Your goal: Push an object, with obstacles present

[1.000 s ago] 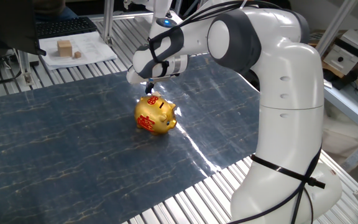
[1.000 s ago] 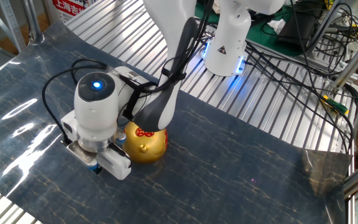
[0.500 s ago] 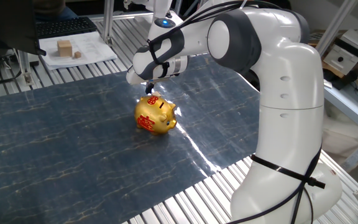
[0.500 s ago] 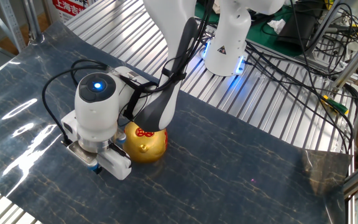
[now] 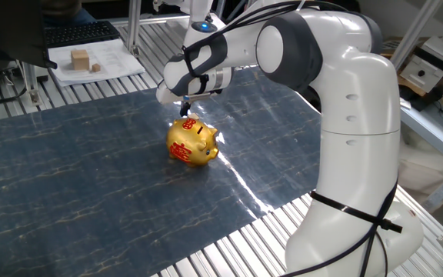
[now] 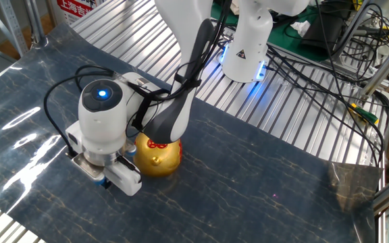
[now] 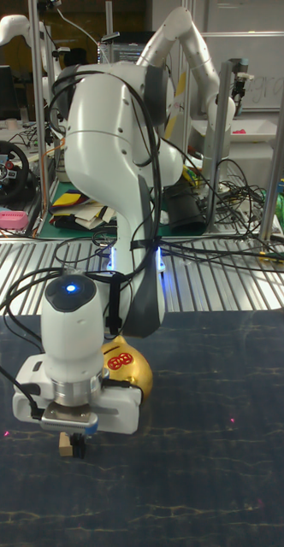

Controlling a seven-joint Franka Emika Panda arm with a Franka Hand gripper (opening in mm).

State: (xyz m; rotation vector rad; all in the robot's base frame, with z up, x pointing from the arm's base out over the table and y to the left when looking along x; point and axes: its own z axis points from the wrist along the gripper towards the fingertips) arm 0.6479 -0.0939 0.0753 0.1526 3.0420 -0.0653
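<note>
The object, a tiny light-tan wooden cube, lies on the dark blue mat and shows only in the tall fixed view. My gripper points straight down with its dark fingers together, and their tips stand right beside the cube, touching or nearly so. The obstacle, a shiny gold piggy bank with red markings, sits just behind the gripper. In the other fixed view the gripper stands in front of the pig and its wrist hides the cube.
White paper with larger pale wooden blocks lies at the far left of the ribbed metal table, next to a keyboard. The robot base with cables stands behind the mat.
The gripper has edged a few pixels to the left in the other fixed view. The piggy bank has not moved.
</note>
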